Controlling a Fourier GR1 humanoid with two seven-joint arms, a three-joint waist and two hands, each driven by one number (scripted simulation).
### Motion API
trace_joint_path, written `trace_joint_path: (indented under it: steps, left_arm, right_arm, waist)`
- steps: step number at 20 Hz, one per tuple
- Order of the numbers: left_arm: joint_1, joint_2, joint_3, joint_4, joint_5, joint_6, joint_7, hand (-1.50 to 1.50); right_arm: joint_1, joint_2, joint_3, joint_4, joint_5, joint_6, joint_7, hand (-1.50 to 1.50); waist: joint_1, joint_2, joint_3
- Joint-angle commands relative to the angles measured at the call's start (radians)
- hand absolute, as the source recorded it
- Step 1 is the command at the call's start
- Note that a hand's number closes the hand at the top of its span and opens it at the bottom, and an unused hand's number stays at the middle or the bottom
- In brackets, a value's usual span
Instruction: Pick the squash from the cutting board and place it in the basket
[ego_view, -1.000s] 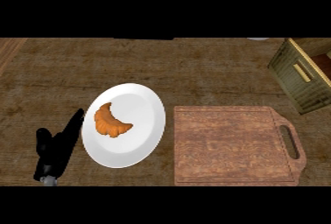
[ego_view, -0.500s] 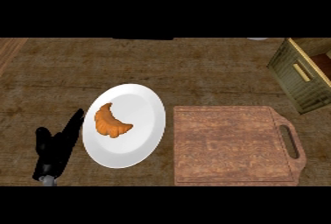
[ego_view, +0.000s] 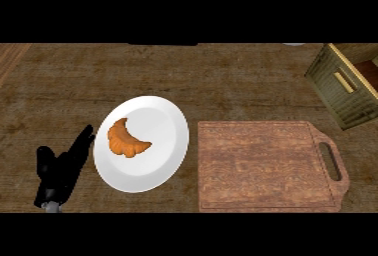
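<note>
No squash shows on the cutting board near the counter's front edge; an orange croissant lies on the white plate beside it. The left hand rests open, holding nothing, just left of the plate. The basket stands at the counter's right edge

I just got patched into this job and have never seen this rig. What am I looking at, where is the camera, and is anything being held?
This is the view from the robot's head, looking steeply down at a wooden counter. The black shape at lower left is the robot's left hand, open and resting, holding nothing. Its right hand is out of view. Beside the hand lies a white plate with an orange croissant on it. To the right is a wooden cutting board with a handle slot; nothing lies on it, and no squash shows anywhere. The slatted olive thing at upper right is probably the basket, partly cut off.
</note>
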Motion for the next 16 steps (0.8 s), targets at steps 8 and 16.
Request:
trace_joint_path:
  steps: [8,16]
  left_arm:
    - [0.052,-0.028,-0.028,0.059,-0.023,0.008,0.047,0.00]
    - [0.046,-0.056,-0.035,0.083,-0.044,0.025,0.040,0.00]
  right_arm:
    - [0.024,-0.085,0.080,0.215,0.207,-0.039,-0.339,-1.50]
    - [-0.128,-0.142,0.011,0.364,0.181,-0.019,-0.342,-1.50]
  waist:
    - [0.004,0.014,-0.011]
    - [0.013,0.017,-0.012]
